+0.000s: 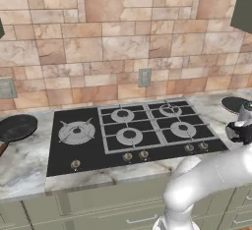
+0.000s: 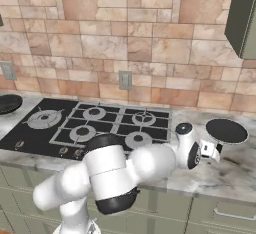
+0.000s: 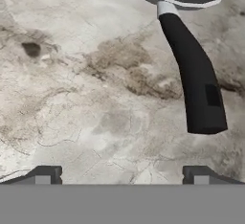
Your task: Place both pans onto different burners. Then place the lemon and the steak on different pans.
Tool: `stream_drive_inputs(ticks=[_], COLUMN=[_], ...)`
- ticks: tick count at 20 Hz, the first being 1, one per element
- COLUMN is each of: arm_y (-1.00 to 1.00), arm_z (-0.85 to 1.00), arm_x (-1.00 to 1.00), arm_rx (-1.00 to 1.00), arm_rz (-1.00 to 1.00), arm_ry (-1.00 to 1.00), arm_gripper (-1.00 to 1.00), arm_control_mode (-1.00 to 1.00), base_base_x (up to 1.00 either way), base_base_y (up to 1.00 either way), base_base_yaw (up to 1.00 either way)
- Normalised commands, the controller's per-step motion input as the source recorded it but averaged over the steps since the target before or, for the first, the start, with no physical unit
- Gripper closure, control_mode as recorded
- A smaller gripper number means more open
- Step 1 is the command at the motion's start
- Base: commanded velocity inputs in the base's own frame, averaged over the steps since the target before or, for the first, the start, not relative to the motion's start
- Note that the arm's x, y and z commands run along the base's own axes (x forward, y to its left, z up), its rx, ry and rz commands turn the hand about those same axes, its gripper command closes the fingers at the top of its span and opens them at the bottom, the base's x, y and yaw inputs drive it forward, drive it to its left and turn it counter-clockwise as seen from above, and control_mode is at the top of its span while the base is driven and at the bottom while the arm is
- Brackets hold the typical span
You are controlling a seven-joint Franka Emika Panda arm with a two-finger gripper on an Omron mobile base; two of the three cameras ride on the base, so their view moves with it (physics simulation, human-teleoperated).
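Cooktop (image 1: 133, 133) set in marbled desk (image 1: 24, 162) against a tan tile wall (image 1: 113, 42); all places taken from the cooktop. Five burners (image 1: 129, 136) bare under their grates. Brown-handled pan (image 1: 17, 127) sits on the desk just left of the cooktop, handle stub toward the front edge. Black-handled pan (image 2: 226, 130) sits on the desk right of the cooktop, near the wall. End effector (image 3: 122, 175) hangs over the desk right of the cooktop, in front of that pan, jaws spread wide, nothing between them. In the hand view the black handle (image 3: 196, 82) runs from the pan rim down toward the right fingertip (image 3: 198, 174), stopping short of it, not touching. Arm (image 2: 115, 170) crosses in front of the cooktop's front edge. Outlet (image 1: 144, 77) on the wall behind the cooktop.
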Motion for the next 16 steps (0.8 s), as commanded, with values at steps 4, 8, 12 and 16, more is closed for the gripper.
stream_drive_inputs(ticks=[4, 8, 12, 16], arm_y=[-0.39, -0.48, -0.53, -0.4], arm_z=[0.4, 0.38, 0.04, 0.0], arm_x=[0.17, 0.24, 0.29, 0.5], arm_rx=[0.15, 0.16, 0.14, 0.09], arm_rz=[0.0, 0.0, 0.0, 0.0], arm_ry=[0.1, 0.11, 0.08, 0.04], arm_gripper=[-1.0, -1.0, -1.0, -1.0], arm_control_mode=[-1.0, -1.0, -1.0, -1.0], base_base_x=[0.0, 0.0, 0.0, 0.0], base_base_y=[0.0, 0.0, 0.0, 0.0], base_base_yaw=[0.0, 0.0, 0.0, 0.0])
